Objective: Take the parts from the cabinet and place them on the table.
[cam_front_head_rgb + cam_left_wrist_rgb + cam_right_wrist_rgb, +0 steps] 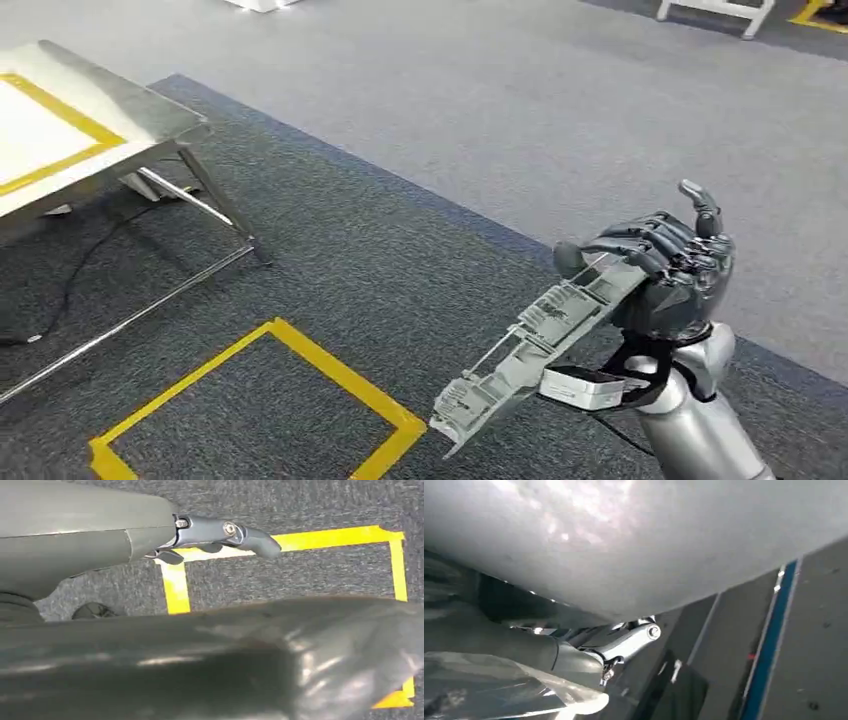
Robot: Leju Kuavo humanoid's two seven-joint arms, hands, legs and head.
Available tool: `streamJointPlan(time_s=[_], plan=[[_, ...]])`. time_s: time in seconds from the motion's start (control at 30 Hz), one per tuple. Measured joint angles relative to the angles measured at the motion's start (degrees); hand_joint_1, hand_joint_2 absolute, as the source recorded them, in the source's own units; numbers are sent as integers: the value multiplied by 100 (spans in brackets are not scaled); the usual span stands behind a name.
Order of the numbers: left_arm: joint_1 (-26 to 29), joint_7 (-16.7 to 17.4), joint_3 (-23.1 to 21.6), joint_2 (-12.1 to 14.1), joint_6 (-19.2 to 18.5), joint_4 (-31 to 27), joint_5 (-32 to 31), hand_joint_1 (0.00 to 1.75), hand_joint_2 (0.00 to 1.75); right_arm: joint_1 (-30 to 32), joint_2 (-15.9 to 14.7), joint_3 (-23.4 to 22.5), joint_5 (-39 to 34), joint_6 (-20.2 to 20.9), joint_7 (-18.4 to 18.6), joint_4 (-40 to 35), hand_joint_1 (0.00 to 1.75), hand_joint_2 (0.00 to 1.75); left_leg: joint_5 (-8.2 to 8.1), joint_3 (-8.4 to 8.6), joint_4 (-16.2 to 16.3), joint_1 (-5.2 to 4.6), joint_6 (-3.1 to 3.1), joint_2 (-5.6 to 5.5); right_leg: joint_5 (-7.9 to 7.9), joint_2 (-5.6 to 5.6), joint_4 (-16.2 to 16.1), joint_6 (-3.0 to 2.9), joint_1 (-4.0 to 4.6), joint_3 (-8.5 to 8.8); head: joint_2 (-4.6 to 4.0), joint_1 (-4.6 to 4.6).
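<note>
The right hand (668,270) is raised over the dark carpet (330,270), its fingers wrapped around one end of a long grey part (535,340). The part slants down and away from the hand, hanging free in the air above a yellow tape square (270,400). The table (70,120) stands well apart, off to the left. The left hand (220,535) hangs above the tape; I cannot tell whether it is open or closed.
</note>
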Motion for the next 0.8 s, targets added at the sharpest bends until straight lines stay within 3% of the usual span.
streamJointPlan(time_s=[0.03,0.07,0.1,0.13,0.17,0.2,0.3,0.33,0.4,0.43,0.5,0.53,0.57,0.63,0.67,0.7,0.73,0.8], plan=[[9,6,0,-4,4,4,2,0,0,-1,0,6,22,2,6,2,175,175,69,-13,21,7,-3,1,-16,-78,0,4,3,17,0,-4],[20,15,0,-4,17,4,2,0,0,-4,0,9,24,2,13,4,175,175,236,78,-168,9,3,6,-34,-152,0,8,6,38,-2,-2],[27,17,2,-4,24,4,0,0,0,-9,0,9,30,0,30,4,175,175,485,283,-574,6,24,38,-56,-228,0,11,10,71,0,-2],[28,28,4,-2,41,4,-4,0,0,-14,0,7,33,-2,37,4,175,175,747,551,-1094,-10,67,150,-84,-302,-1,22,17,115,0,-4],[27,35,4,-2,61,4,-19,0,0,-18,0,9,33,-4,42,4,175,175,829,752,-1510,-59,125,444,-109,-366,-9,37,23,150,0,-2],[7,44,4,-2,66,7,-33,0,0,-17,0,7,31,-7,42,4,175,175,741,803,-1597,-147,158,591,-133,-433,-1,78,70,151,-2,-9],[13,50,2,-7,83,9,-39,0,0,-16,0,11,28,-4,44,4,175,175,734,757,-1616,-156,235,399,-150,-640,-59,157,78,208,0,2],[22,50,2,-9,85,9,-39,0,0,-22,0,11,22,-2,48,4,175,175,754,793,-1685,-129,278,313,-182,-712,-76,210,86,266,0,0],[26,48,4,-17,79,11,-33,0,0,-35,0,13,15,2,48,11,175,175,788,873,-1755,-66,334,184,-388,-110,238,247,49,97,-2,22],[20,46,6,-17,72,11,-33,0,0,-35,0,13,17,2,52,11,175,175,787,869,-1754,-60,353,116,-567,64,650,251,50,-131,0,53],[15,33,4,-35,57,11,-39,0,0,-2,0,33,26,26,52,35,175,175,773,869,-1749,-64,375,-49,-848,166,1502,267,49,-633,0,72],[16,26,2,-35,55,11,-44,0,0,-1,0,42,35,46,52,53,175,175,772,872,-1746,-65,375,-142,-798,172,1643,274,51,-765,0,83],[17,15,2,-33,52,11,-37,0,0,-7,0,46,35,78,65,57,175,175,771,878,-1740,-63,373,-241,-610,174,1503,271,50,-761,0,85],[28,11,4,-24,39,11,20,0,0,-40,0,68,35,160,85,57,175,175,757,894,-1720,-53,351,-421,-46,237,662,253,27,-437,0,92],[28,9,4,-22,20,11,48,0,0,-57,0,79,35,197,101,57,175,175,740,896,-1704,-48,326,-491,168,409,202,254,0,-239,0,92],[29,9,7,-15,13,11,79,0,0,-89,2,94,31,241,114,72,175,175,726,859,-1673,-80,287,-552,56,691,56,241,-29,-166,0,90],[31,7,7,-13,4,11,83,0,0,-115,2,116,15,262,131,81,175,175,737,815,-1646,-56,263,-633,55,648,13,215,-30,-86,0,80],[67,15,7,-18,31,11,79,0,0,-167,0,131,-9,339,160,118,175,175,775,795,-1673,-10,188,-750,56,537,12,152,20,-83,0,87]])
